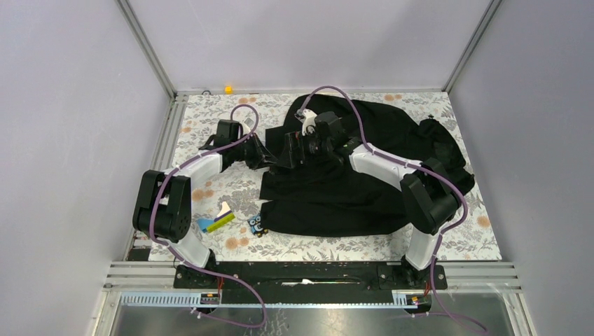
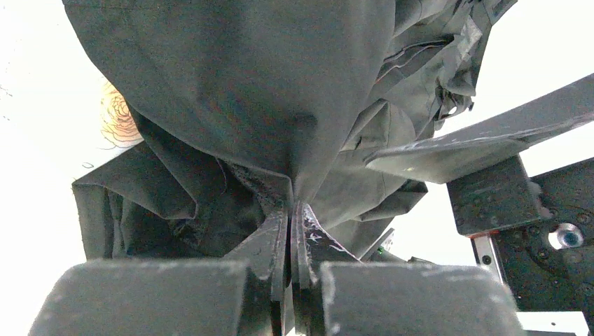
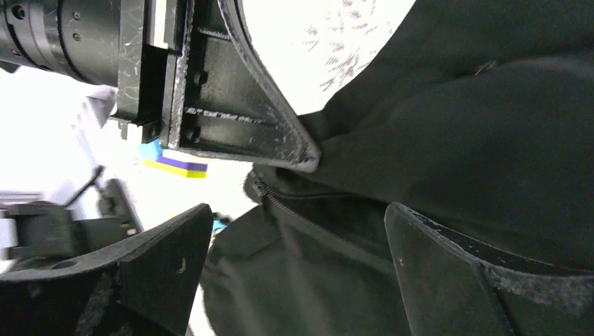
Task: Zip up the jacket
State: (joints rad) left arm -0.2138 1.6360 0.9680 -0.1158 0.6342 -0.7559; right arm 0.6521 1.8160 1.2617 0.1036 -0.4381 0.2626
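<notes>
near edge: a small toy (image 1: 257, 225) and a blue-yellow card (image 1: 216, 222) sit on the table (image 1: 231, 189) just left of the jacket hem, out of the way.

the jacket (image 1: 350, 196) lies bunched across the centre-right of the table. most of it is right of the two grippers, which meet midway along its left edge.

left gripper (image 2: 291, 210): jaws pressed together on a fold of jacket fabric, which hangs taut from the pinch. it works as the anchor.

right gripper (image 3: 300, 213): jaws spread wide, holding nothing. its wrist view shows the zipper (image 3: 315, 227) teeth passing through the gap between its fingers, running diagonally from the left gripper's pinch point down toward the right finger. the zipper's end sits just beside the left gripper's fingertip.

key relation: the zipper line lies inside the right jaw opening and the right arm is the free one, so my read is that the right does the pull while the left holds tension. the pull axis should follow the teeth, away from the left pinch.

can't make out the slider or pull tab in any view. it needs locating before closing.

far side: only the hood/shoulder bulk, with folds hiding any lettering.
</notes>
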